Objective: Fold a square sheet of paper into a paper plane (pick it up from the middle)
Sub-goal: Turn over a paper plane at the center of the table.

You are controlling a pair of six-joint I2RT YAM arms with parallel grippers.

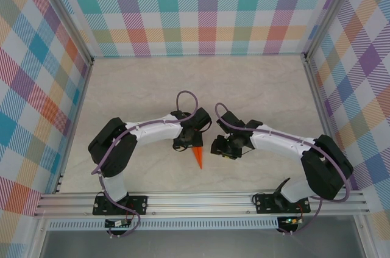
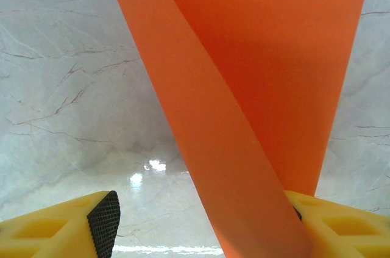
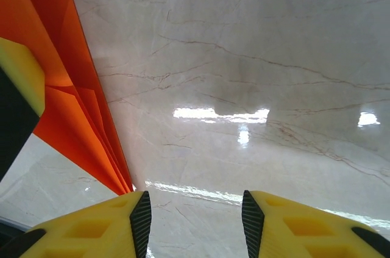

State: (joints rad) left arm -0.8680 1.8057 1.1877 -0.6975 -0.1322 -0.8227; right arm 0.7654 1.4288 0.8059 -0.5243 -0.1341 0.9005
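Note:
The paper plane (image 1: 198,157) is a slim, creased orange dart whose sharp tip points toward the near edge, low between the two grippers. My left gripper (image 1: 184,144) stands over its upper end. In the left wrist view the orange paper (image 2: 256,75) runs down between the jaws of that gripper (image 2: 200,210) and leans on the right finger (image 2: 341,227). The left finger (image 2: 103,221) stands well apart from it, so the jaws are open. My right gripper (image 1: 219,147) is just right of the paper. In its own wrist view that gripper (image 3: 195,209) is open with nothing in it, and the layered folds (image 3: 61,105) lie left of its left finger.
The pale marble-look tabletop (image 1: 256,93) stretches behind and beside the arms. Checked walls close it in at the back and sides. An aluminium rail (image 1: 201,200) runs along the near edge. The left gripper's yellow finger (image 3: 18,81) shows at the left of the right wrist view.

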